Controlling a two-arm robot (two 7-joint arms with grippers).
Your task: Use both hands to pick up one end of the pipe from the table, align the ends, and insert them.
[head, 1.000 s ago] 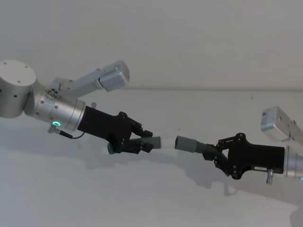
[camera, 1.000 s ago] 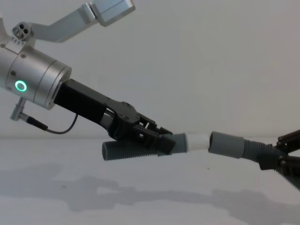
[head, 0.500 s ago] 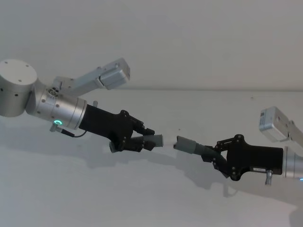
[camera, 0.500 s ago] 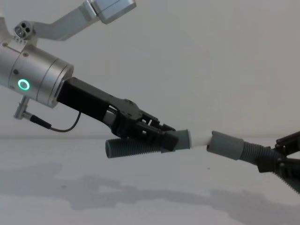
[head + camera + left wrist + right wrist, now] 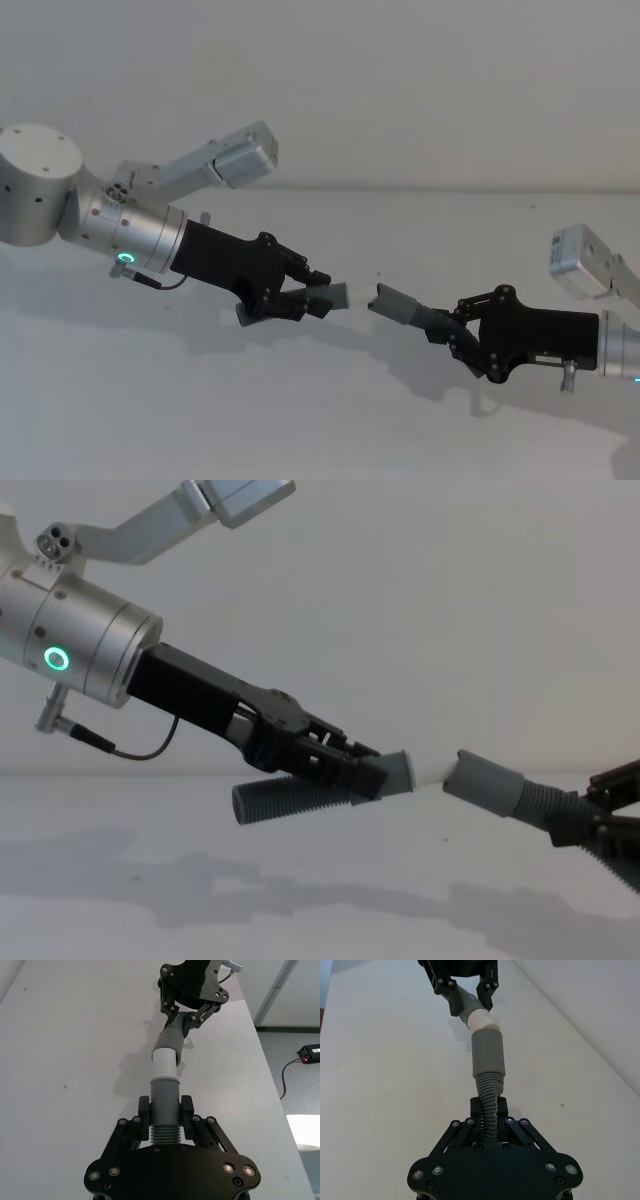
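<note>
My left gripper is shut on the short ribbed pipe piece at its smooth grey cuff, held above the table. Its white tip meets the mouth of the long piece's wider grey cuff at a slight angle. My right gripper is shut on the long piece's ribbed part behind that cuff. In the left wrist view the white tip runs into the grey cuff. How deep the tip sits inside I cannot tell.
The white table lies below both arms and carries only their shadows. A pale wall rises behind it. In the left wrist view the table's edge borders a floor with a black cable.
My left gripper has moved toward the right gripper with the short piece. The white tip already met the long piece's cuff, and now less white shows.
</note>
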